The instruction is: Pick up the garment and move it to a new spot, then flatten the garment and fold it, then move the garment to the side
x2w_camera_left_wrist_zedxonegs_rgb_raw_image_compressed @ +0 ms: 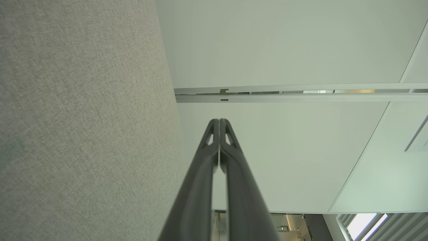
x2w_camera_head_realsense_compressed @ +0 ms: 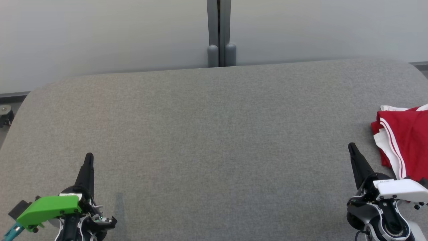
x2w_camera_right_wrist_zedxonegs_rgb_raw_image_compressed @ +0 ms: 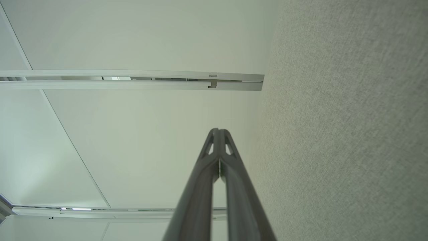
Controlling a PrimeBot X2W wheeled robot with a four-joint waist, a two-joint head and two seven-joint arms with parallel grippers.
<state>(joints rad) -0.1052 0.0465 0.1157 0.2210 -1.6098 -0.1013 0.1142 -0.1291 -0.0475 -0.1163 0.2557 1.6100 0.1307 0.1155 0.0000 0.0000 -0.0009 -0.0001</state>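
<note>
The garment (x2w_camera_head_realsense_compressed: 406, 140), red with white striped trim, lies folded at the right edge of the grey fabric table (x2w_camera_head_realsense_compressed: 214, 134), partly cut off by the head view's border. Just left of it and nearer me, my right gripper (x2w_camera_head_realsense_compressed: 351, 146) is shut and empty, a short gap away from the cloth. At the lower left my left gripper (x2w_camera_head_realsense_compressed: 89, 155) is also shut and holds nothing. In the left wrist view my left gripper (x2w_camera_left_wrist_zedxonegs_rgb_raw_image_compressed: 219, 121) has its tips pressed together, and in the right wrist view my right gripper (x2w_camera_right_wrist_zedxonegs_rgb_raw_image_compressed: 218, 130) shows the same.
A pale wall with a grey vertical post (x2w_camera_head_realsense_compressed: 219, 33) stands behind the table's far edge. A small caster wheel (x2w_camera_head_realsense_compressed: 6, 112) sits on the floor at the far left. The table's corners are rounded.
</note>
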